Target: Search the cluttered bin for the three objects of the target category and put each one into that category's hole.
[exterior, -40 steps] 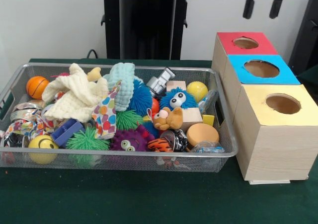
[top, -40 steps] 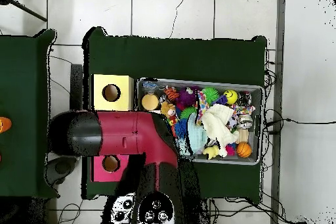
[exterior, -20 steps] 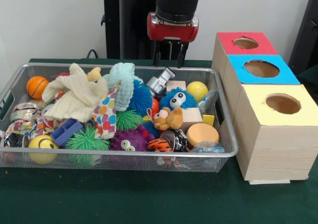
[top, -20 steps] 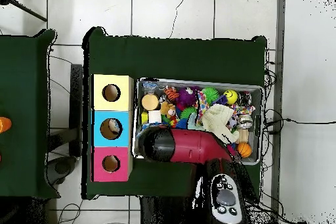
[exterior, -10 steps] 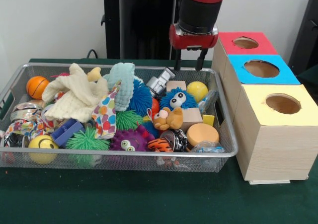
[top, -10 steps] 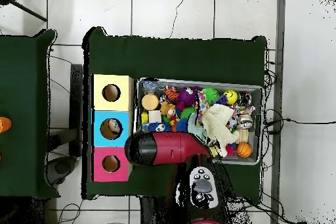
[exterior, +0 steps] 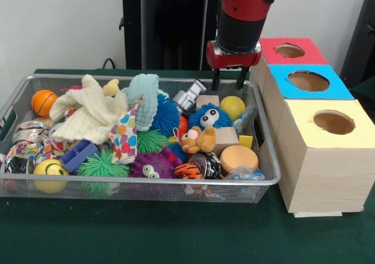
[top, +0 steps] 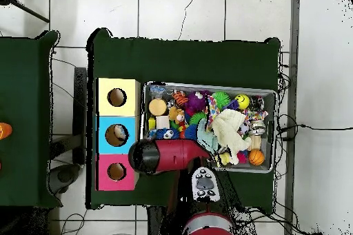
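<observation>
The hand (exterior: 229, 78) hangs over the far right corner of the bin (exterior: 266, 158), its 2 fingers spread apart with nothing between them. Just below and in front of it lie a wooden block (exterior: 207, 100) and a yellow ball (exterior: 232, 106); a silver toy (exterior: 190, 95) sits a little to the side. In the overhead view the arm (top: 169, 156) covers that corner, so the hand itself is hidden there.

Outward from these, the bin is packed: a blue fuzzy ball with eyes (exterior: 209, 116), a small brown plush (exterior: 198, 140), an orange disc (exterior: 238, 157), a tiger toy (exterior: 188, 170), green (exterior: 101, 165) and purple (exterior: 152, 165) spiky balls, a cream cloth (exterior: 89, 115) and an orange basketball (exterior: 43, 102) at the far end.

Beside the bin stand 3 boxes with holes in their tops: red (exterior: 290, 50), blue (exterior: 308, 81) and yellow (exterior: 333, 122). The overhead view shows something pale already lying in the blue hole (top: 117, 135).

This looks like the search-and-pick step: the hand is released and poised above candidates, nothing grasped yet. Which category is the target cannot be told. The next move likely calls for a straight descent onto 1 item, with the fingers clearing the bin's wire wall and the neighbouring toys.
</observation>
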`<control>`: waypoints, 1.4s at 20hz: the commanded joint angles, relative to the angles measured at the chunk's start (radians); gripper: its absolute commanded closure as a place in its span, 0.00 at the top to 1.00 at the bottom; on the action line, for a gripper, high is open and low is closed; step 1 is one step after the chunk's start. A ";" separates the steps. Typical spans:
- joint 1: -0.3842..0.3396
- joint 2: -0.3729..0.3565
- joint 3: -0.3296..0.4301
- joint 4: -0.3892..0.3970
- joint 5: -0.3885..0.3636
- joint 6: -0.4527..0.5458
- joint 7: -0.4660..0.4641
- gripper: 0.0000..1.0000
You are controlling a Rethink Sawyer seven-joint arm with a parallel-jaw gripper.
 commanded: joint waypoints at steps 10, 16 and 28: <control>-0.018 0.080 0.083 -0.137 0.003 0.022 0.070 1.00; 0.000 0.089 0.070 -0.172 0.005 0.034 0.083 1.00; 0.075 0.104 0.087 -0.473 0.038 0.315 0.071 1.00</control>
